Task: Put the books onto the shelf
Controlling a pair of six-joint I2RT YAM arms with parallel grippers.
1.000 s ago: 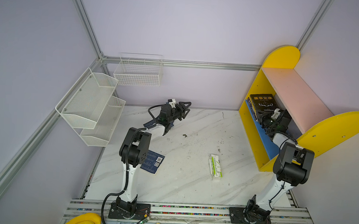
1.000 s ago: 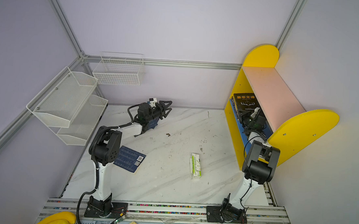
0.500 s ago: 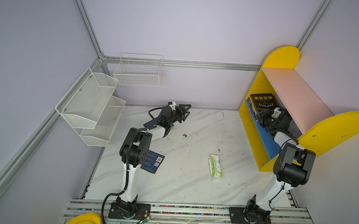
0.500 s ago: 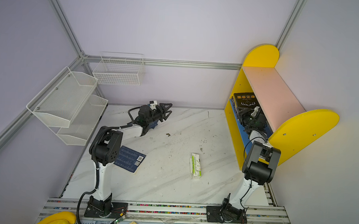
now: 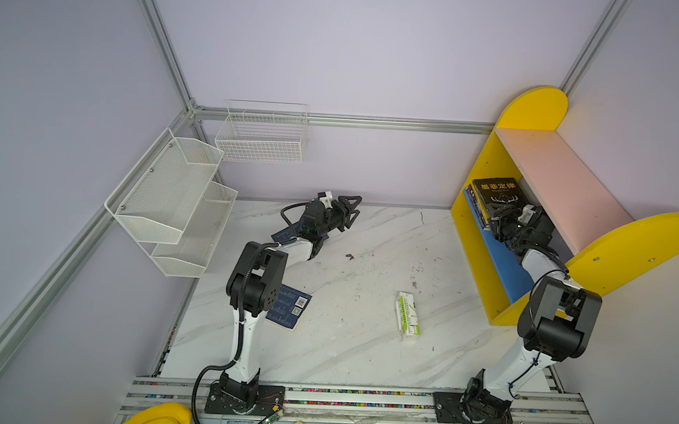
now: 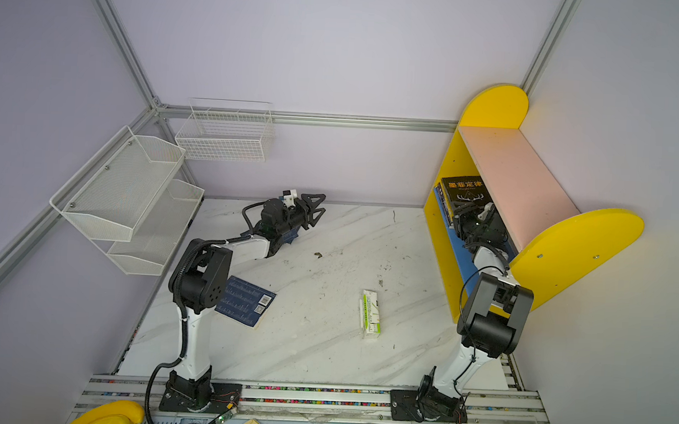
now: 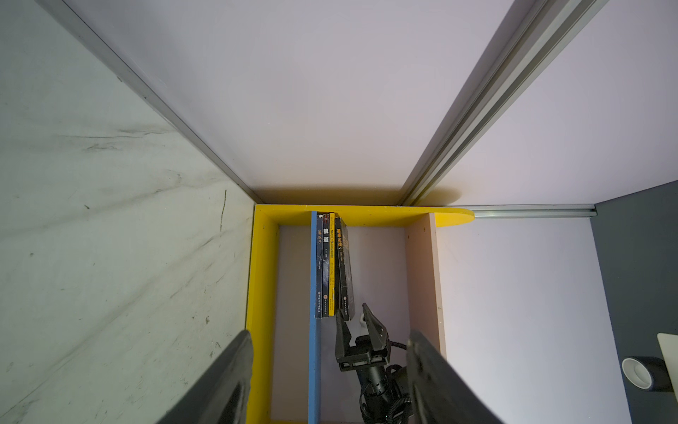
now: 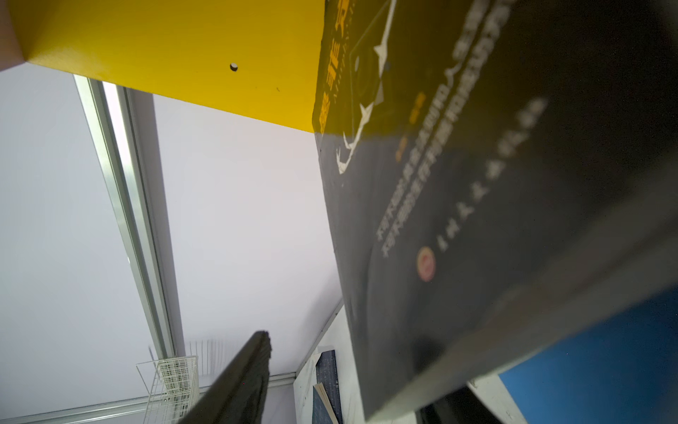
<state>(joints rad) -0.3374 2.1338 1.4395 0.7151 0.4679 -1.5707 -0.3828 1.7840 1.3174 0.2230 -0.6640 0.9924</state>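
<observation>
Right gripper (image 7: 351,312) now gapes, black paperback (image 5: 494,189) left on yellow-ended wooden shelf (image 5: 535,107); left gripper (image 5: 354,209) wide, empty; navy paperback (image 5: 291,308) awaits.

In both top views we look down from high up at the whole table (image 5: 363,342) (image 6: 323,339), from almost the same spot. From the left wrist we look across at the shelf (image 7: 262,257), far off. From the right wrist we are inside the shelf, right up against a black book (image 8: 477,220). All views share both.
</observation>
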